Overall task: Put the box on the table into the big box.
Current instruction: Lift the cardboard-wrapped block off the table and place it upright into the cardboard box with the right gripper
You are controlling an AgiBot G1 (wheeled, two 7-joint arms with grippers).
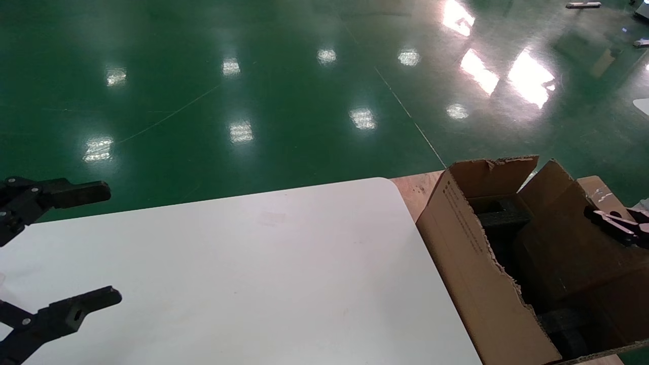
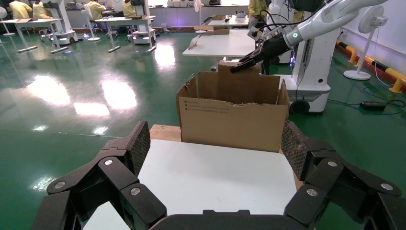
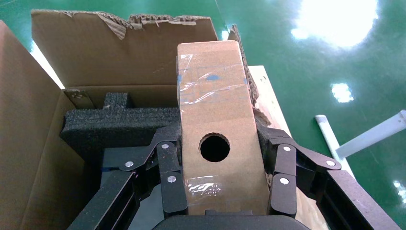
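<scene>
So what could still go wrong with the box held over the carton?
1. The right claw grips the box by its sides only, so it may slip or tilt when lowered.
2. Dark foam fills part of the carton; the box could land on it and sit proud rather than drop in.
3. Ragged flaps stand close by and might snag the box. The left claw is open over the table, well clear.

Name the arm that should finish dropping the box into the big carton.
Right. The right gripper is clamped on the box above the big box; the left gripper is open and empty over the table.
</scene>
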